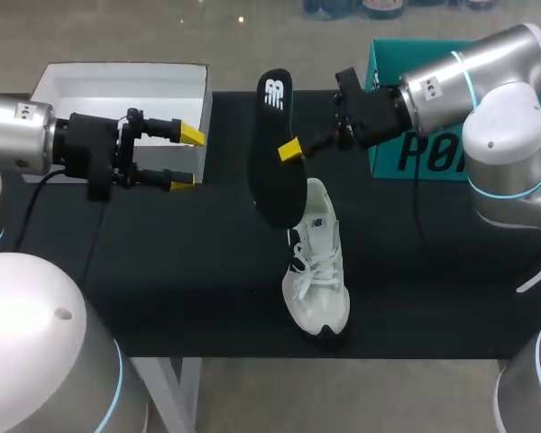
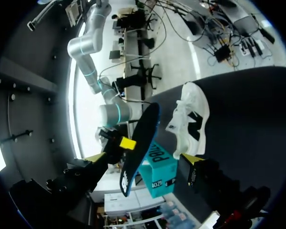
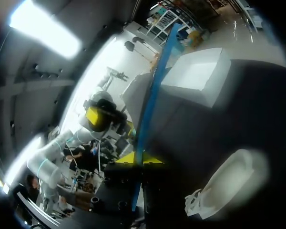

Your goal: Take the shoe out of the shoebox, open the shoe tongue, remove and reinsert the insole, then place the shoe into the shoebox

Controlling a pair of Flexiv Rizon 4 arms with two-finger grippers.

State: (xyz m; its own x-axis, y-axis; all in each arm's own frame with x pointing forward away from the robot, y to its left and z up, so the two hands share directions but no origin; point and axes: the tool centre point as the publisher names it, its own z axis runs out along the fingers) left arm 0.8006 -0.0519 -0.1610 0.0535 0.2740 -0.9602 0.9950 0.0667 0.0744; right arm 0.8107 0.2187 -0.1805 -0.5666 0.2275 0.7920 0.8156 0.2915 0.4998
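Head view: the right jaws are gripping the black insole (image 1: 275, 153) at frame centre, holding it above the white shoe (image 1: 318, 262) lying on the bench (image 1: 162, 271), likely for reinserting. The left jaws are hovering released, near the shoebox (image 1: 117, 86) at upper left.

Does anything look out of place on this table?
The black insole is out of the white shoe: the right pincer holds it in the air near the shoe. Nothing looks spilled or damaged.
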